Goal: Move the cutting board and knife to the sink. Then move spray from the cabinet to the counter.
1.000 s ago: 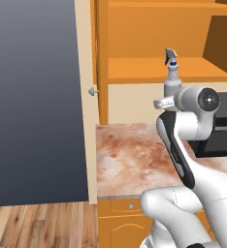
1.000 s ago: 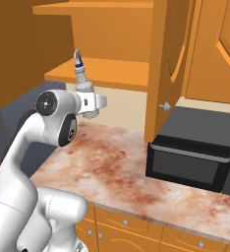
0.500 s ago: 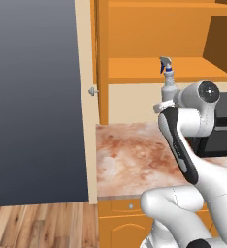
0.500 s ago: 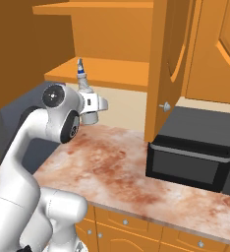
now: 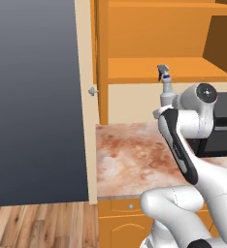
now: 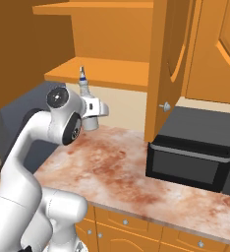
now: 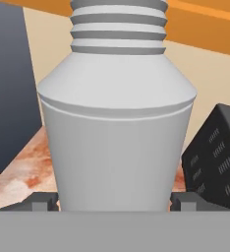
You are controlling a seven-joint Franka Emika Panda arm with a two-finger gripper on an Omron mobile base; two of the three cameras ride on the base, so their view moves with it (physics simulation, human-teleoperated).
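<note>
The spray [image 5: 165,87] now hangs lower than it did a second ago: in the left base view its nozzle has sunk from above the cabinet [image 5: 169,69] shelf's surface to in front of it, and it has also drifted left across the cream wall; the right base view shows the same descent, the bottle's body now below the shelf lip and above the counter [image 6: 122,167]. The fixed things keep their places in both base views, so the arm has moved, not the base. The gripper [image 7: 115,199] is clamped on the bottle's pale grey body, its dark finger tips [image 7: 44,201] pressed against either side in the hand view, the jaws standing wide because the body is wide. The bottle is upright, clear of the shelf and not yet touching the marbled stone. Judged from this, the second half of the task is well along: the bottle is out of the cabinet, and what remains is to lower it onto a bare patch of worktop and let go. The black microwave [image 6: 193,152] sits well to the right of the bottle, so the landing spot looks free. No brand, label or writing can be read on the bottle, the microwave or the cabinet door [image 6: 173,59]
</note>
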